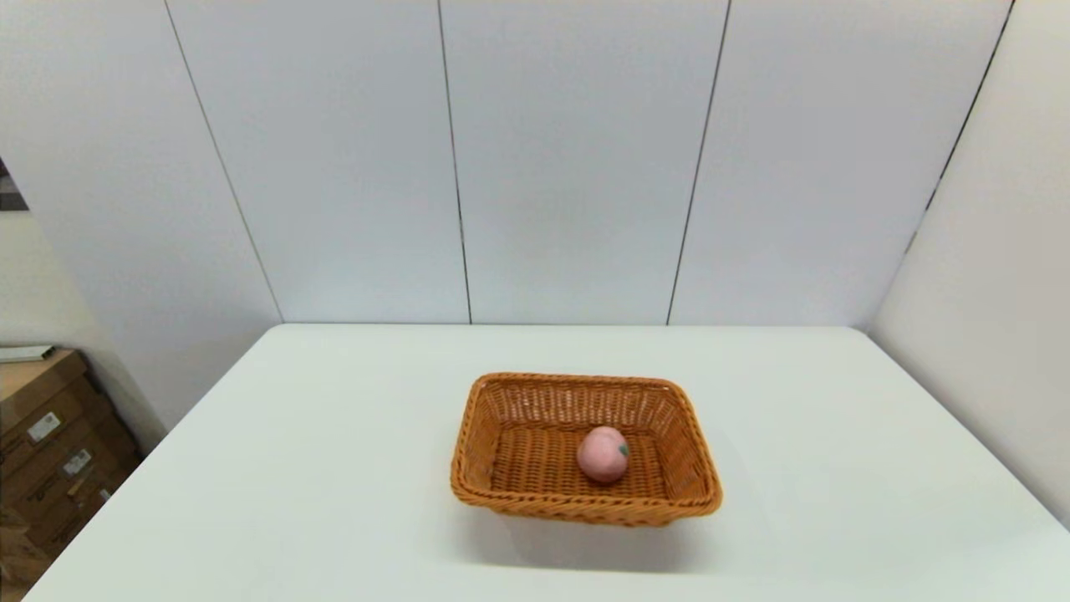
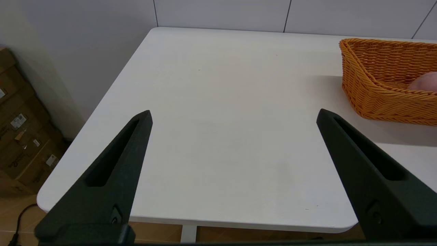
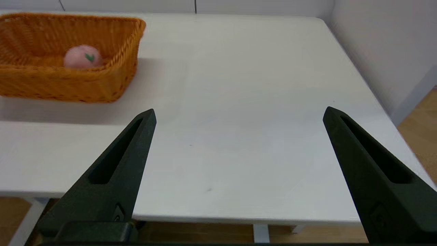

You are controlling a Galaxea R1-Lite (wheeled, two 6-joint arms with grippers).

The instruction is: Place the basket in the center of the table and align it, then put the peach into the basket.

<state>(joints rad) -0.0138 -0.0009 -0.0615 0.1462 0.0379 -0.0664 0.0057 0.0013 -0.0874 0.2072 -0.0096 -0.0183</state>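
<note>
Your peach (image 1: pixel 603 454) sits inside the basket (image 1: pixel 585 507) near the middle of the table (image 1: pixel 334 468); left gripper (image 2: pixel 234 114) and right gripper (image 3: pixel 239 114) hang spread wide, empty, off the near edge.

Left gripper (image 2: pixel 234 114) spread wide over bare white table (image 2: pixel 218 112), near its front edge.

The two black fingers (image 2: pixel 112 171) rise from the bottom corners of the frame, well apart, with nothing between them. At the right edge sits one end of the wicker basket (image 2: pixel 372 92), orange-brown with a braided rim, resting on the tabletop; a sliver of the pale pink peach (image 2: pixel 425 83) shows inside it, cut off by the frame. Grey wall panels (image 2: pixel 218 12) run along the top. Cardboard boxes (image 2: pixel 20 136) with small labels stand on the floor at lower left, beside the table's corner.
</note>
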